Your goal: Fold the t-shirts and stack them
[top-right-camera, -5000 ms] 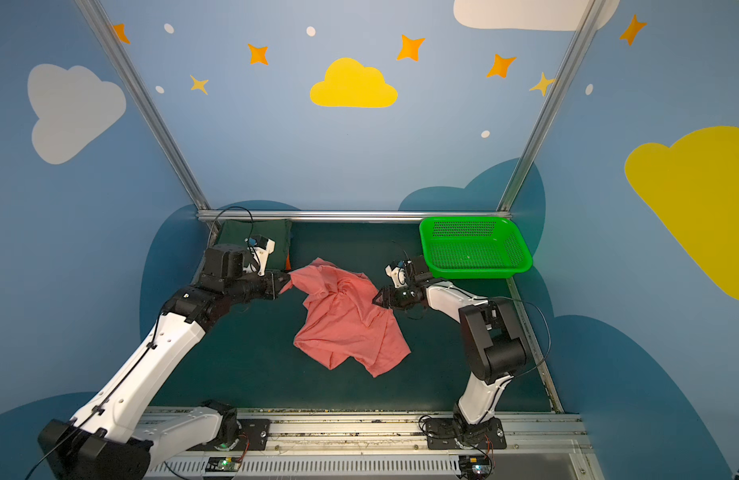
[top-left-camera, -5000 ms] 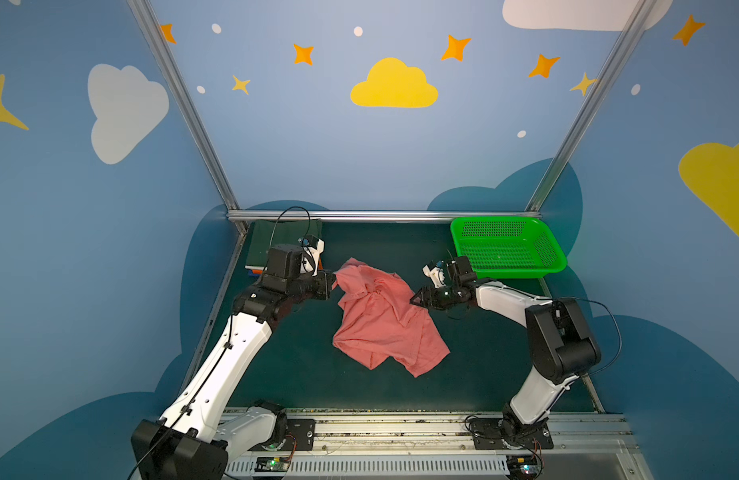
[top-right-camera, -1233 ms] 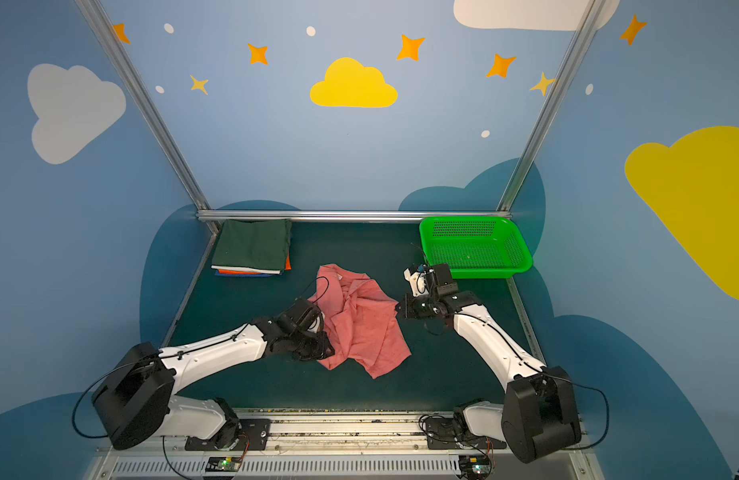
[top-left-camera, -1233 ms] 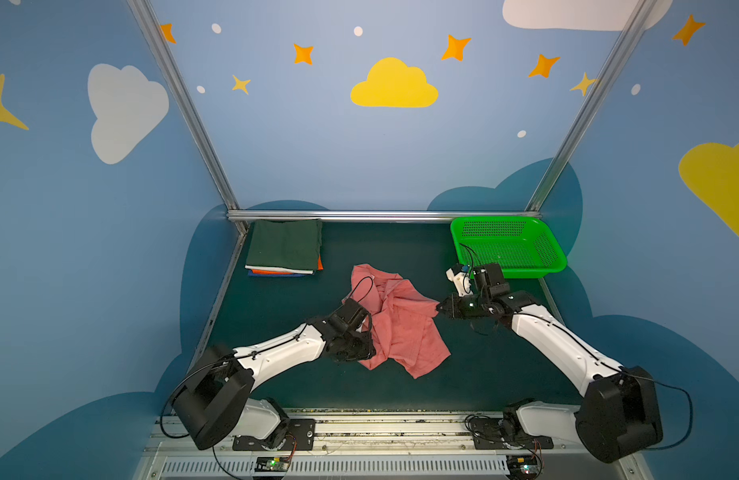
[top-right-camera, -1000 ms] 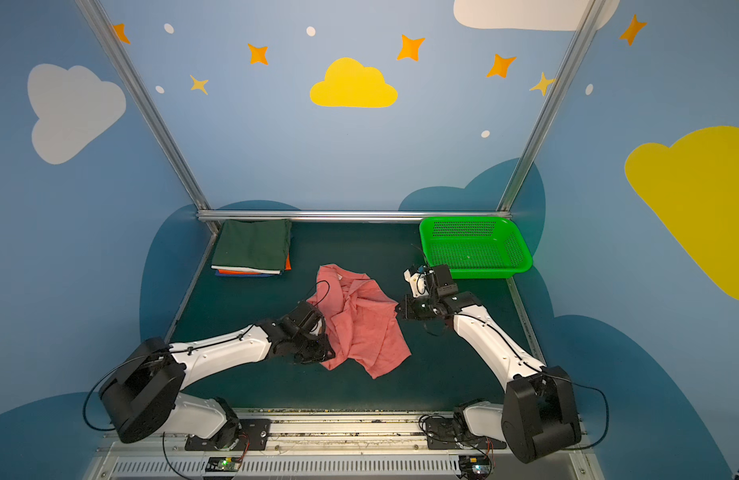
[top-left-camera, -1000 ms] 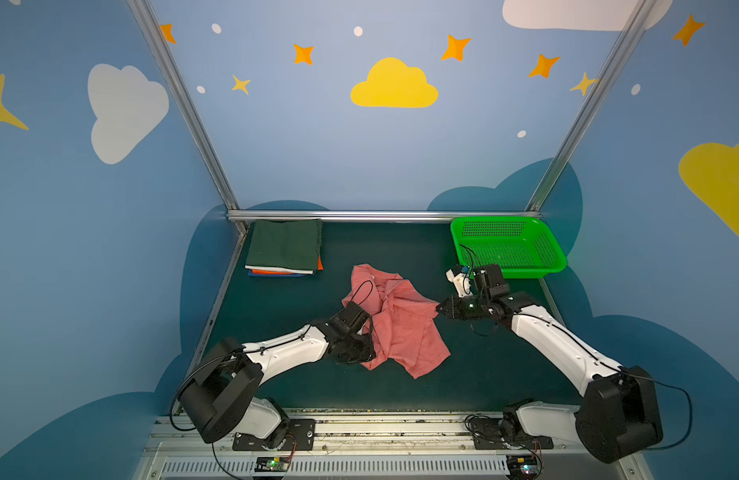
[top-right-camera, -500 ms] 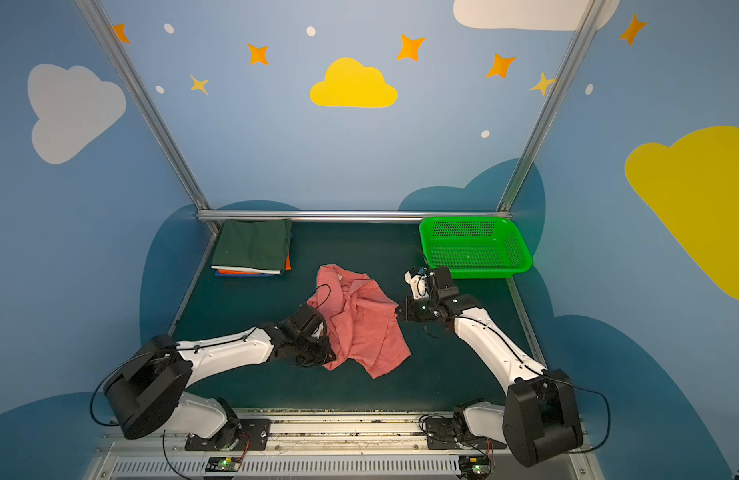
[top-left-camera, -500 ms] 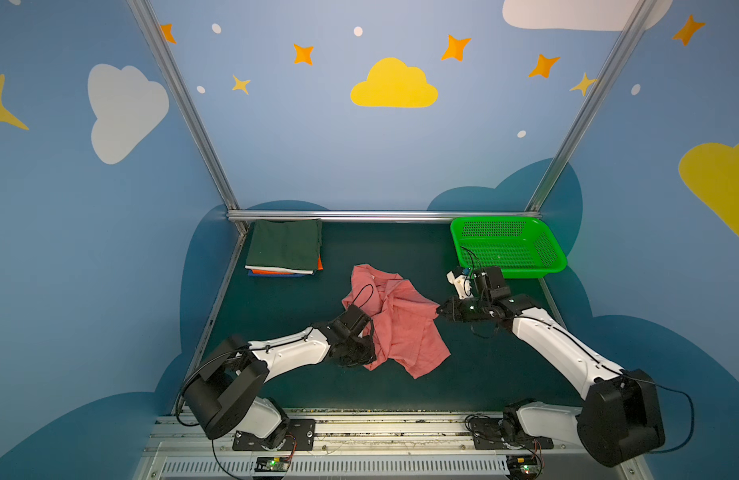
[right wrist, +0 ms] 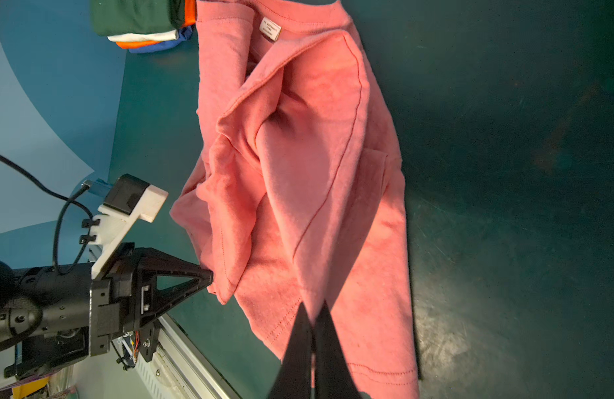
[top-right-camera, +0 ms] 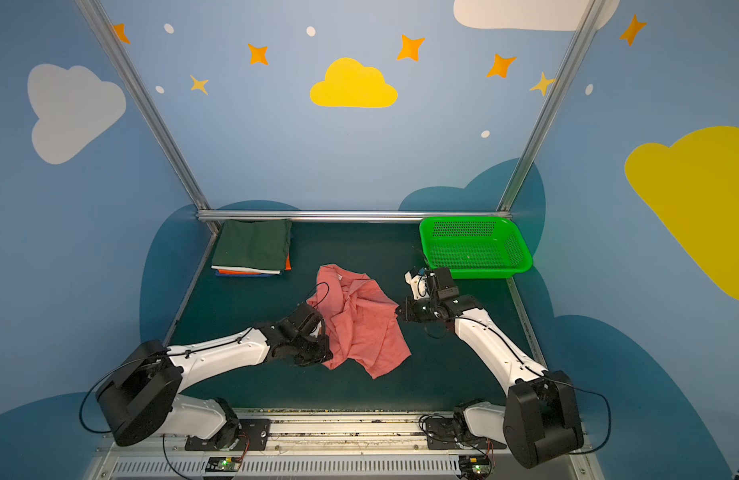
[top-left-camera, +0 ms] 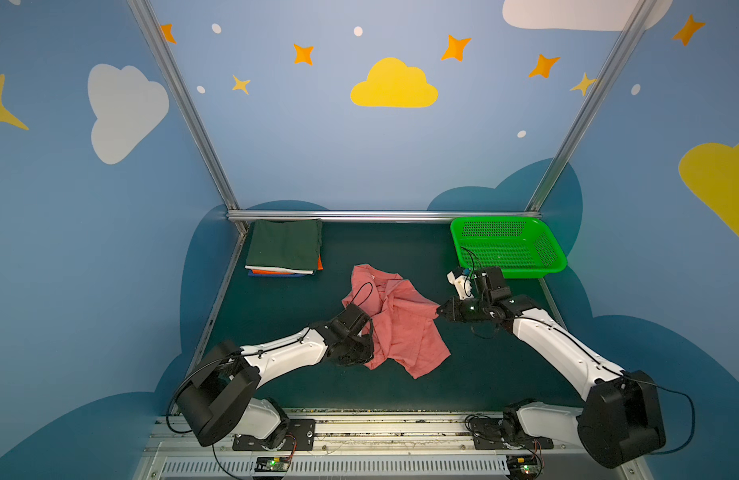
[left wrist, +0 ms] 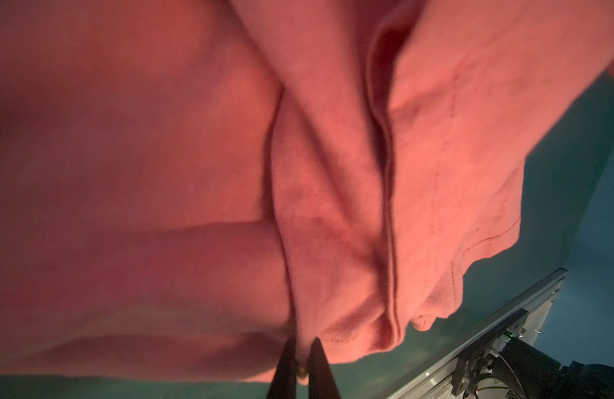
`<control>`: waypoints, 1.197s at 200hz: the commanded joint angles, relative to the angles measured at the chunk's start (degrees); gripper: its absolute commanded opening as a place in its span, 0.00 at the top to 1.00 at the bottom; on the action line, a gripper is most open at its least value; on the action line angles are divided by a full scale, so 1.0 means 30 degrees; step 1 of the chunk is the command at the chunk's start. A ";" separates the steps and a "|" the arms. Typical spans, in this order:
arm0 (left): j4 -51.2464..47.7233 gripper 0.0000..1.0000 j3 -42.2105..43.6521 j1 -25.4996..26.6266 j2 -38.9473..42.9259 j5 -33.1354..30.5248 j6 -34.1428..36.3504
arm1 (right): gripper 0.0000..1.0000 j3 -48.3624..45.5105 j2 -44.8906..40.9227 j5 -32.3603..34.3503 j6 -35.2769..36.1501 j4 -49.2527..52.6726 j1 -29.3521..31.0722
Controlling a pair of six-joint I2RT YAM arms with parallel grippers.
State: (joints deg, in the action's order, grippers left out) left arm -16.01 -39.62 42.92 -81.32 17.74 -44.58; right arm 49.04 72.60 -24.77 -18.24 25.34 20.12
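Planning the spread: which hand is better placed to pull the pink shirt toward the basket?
Right, probably: right hand pinches the pink shirt on the basket side; left hand grips the opposite edge.

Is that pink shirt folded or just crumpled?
Crumpled. The pink shirt lies bunched, with uneven wrinkles and overlapping flaps, unlike the flat, squared stack in the far corner.

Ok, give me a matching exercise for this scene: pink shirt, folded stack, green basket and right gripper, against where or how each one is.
Things:
1. pink t-shirt
2. folded stack
3. green basket
4. right gripper

Places or states:
A. far right corner
B. shut on cloth
C. far left corner, dark green on top
D. crumpled in the middle

Pairs: 1-D, 2-C, 3-A, 4-B
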 commanded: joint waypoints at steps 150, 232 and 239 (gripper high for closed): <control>-0.0359 0.95 -0.1145 0.0054 -0.0590 0.0219 0.0323 | 1.00 -0.0455 -0.0372 -0.0399 -0.0296 -0.0274 -0.0056; -0.1478 0.96 -0.3238 -0.1254 0.3757 -0.2490 -0.0102 | 1.00 0.0924 -0.0211 0.0637 0.0010 0.0626 -0.0116; -0.1763 0.96 -0.3790 -0.1731 0.4220 -0.2755 0.0410 | 1.00 0.1394 -0.0100 0.0911 0.0085 0.0816 -0.0191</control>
State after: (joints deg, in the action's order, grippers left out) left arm -18.72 -45.95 40.99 -73.82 15.09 -44.80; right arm 48.86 72.27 -24.58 -19.03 25.69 20.05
